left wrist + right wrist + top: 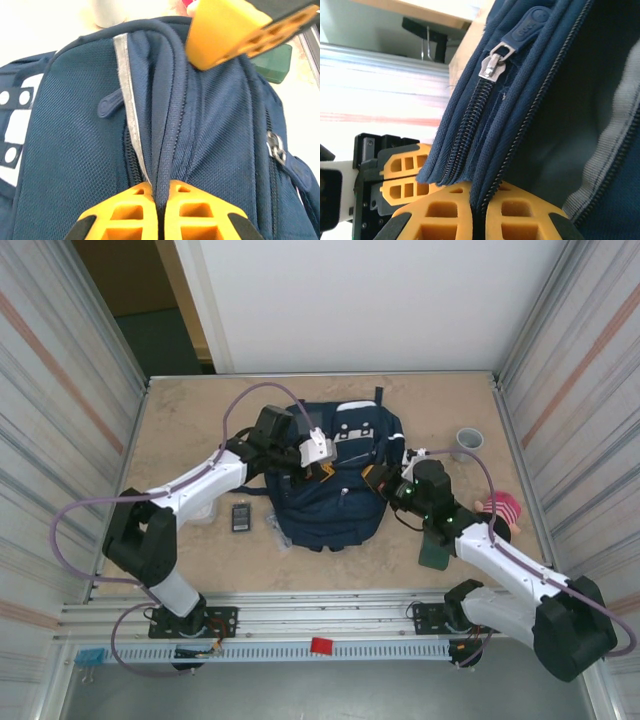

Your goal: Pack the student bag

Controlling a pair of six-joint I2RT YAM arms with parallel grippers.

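Student bag (335,480) lies flat at the middle of the table (180,420), top end toward the far wall, white buckle patches up. Both grippers sit on it, 1 at each side of its upper half. Left gripper (322,468) comes in from the left; in its wrist view the 2 orange fingers (130,210) are pressed together on a raised fold of navy fabric beside the grey reflective stripe (127,85), no gap between the tips. Right gripper (378,480) comes in from the right; its wrist view shows the jaws pinched tight on the bag's edge along a zipper track, with the metal zipper pull (492,65) just above and untouched. The 2 grippers face each other across the fold, near but apart. Outward: dark green pencil case (437,550) right of the bag, partly under the right arm; pink doll (503,508) further right; grey cup (468,440) toward the far right corner; small black device (241,518) left of the bag, apart from it.
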